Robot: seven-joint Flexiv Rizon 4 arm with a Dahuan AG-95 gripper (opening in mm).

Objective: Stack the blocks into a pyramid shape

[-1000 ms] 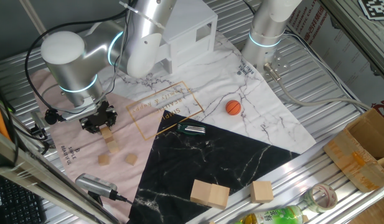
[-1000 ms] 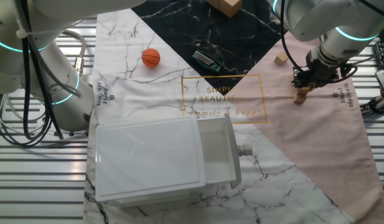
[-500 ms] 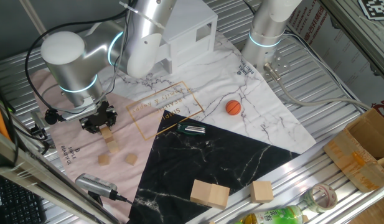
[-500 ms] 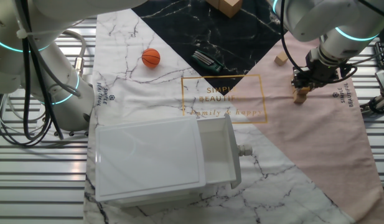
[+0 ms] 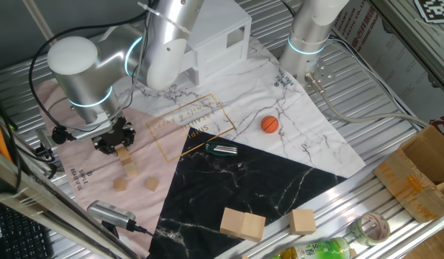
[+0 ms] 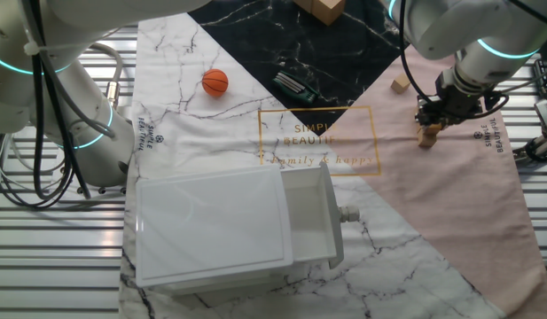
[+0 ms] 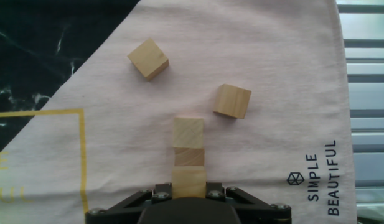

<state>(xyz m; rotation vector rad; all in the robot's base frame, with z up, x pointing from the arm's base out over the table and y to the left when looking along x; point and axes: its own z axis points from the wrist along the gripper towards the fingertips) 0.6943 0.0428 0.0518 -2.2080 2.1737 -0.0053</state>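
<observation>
Hand view: a small tan block [image 7: 188, 181] sits right between my fingers, its lower part cut off by my gripper [image 7: 188, 188]. My jaws are narrowly spread, flanking it, but I cannot tell whether they actually press it. Just ahead of my fingertips one more block sits lower down; the shadowed strip between is the side of the block at my fingers. Further ahead, two loose blocks [image 7: 232, 101] lie apart on the pink cloth [image 7: 285, 74]. From both fixed views my fingers are visible.
</observation>
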